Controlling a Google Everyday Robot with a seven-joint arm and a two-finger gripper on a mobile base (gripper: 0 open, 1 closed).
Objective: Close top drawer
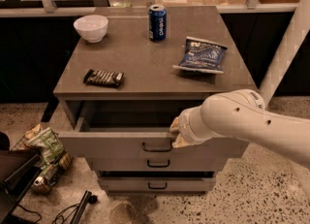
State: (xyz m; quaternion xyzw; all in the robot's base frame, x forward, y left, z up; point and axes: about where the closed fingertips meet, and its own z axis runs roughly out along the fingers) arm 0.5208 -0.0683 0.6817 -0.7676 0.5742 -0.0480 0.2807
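The top drawer of the grey cabinet stands pulled out a short way, with its plain grey inside partly in shadow under the top. Its flat front bears a small dark bar handle. My gripper sits at the end of the white arm, against the upper edge of the drawer front just right of the handle. The arm hides the right part of the drawer front.
On the cabinet top lie a white bowl, a blue can, a blue chip bag and a dark snack bar. Two shallower drawers sit below. A basket of snack packets stands on the floor at left.
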